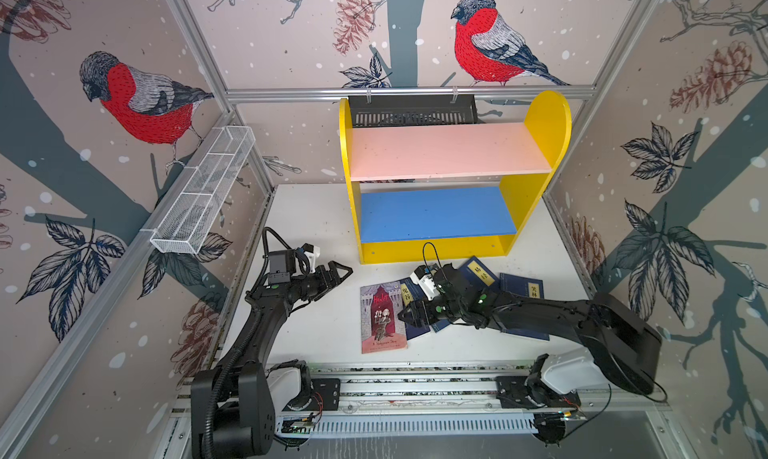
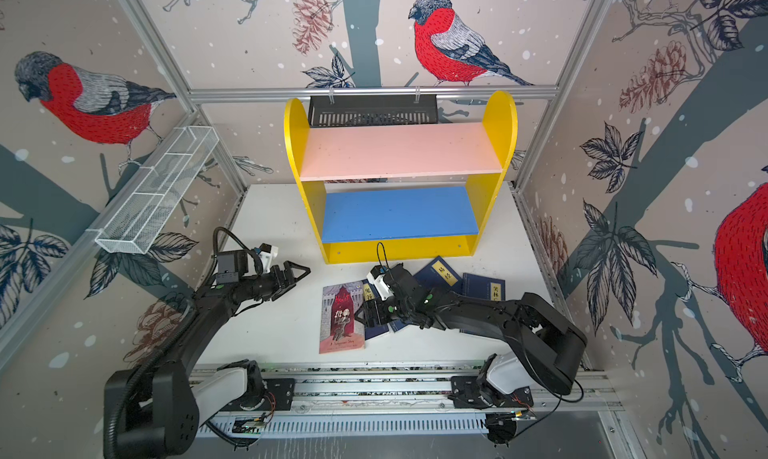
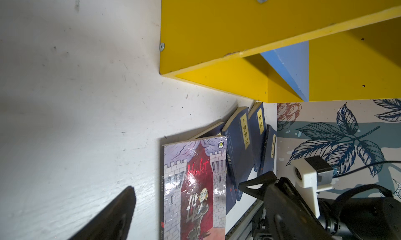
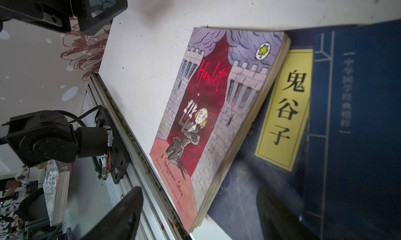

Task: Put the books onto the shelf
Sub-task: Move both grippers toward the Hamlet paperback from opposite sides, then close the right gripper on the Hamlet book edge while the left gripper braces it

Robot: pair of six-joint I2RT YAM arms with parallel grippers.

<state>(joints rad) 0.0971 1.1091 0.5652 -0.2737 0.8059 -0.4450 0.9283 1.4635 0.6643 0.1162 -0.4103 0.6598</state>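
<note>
- Books (image 1: 523, 287): in both top views they lie in a loose, overlapping cluster on the table (image 1: 316, 220), just in front of the shelf (image 1: 432, 251). Both shelf boards are bare.
- Top views, right gripper (image 1: 405, 316): it hangs over the middle of the cluster and points across toward the red-covered book (image 1: 382, 317). That book's long axis runs from the table's front edge toward the shelf. The tips are at the book's right long edge.
- Top views, left gripper (image 2: 300, 270): jaws apart and empty, near the shelf's front left corner, close to the cluster. The right arm is the nearer one.
- Left wrist view: the red-covered book (image 3: 195, 184) lies ahead, with the navy books (image 3: 240, 145) fanned beyond it. One finger (image 3: 119, 210) shows over bare table.
- Right wrist view: the fingers (image 4: 128, 212) stand wide apart and hold nothing. The red-covered book (image 4: 217, 110) rests with one long edge on a navy book (image 4: 358, 163). That raised edge lies in line with the gap between the fingers.
- Judgement: the coming grasp likely turns on closing across this raised long edge.
</note>
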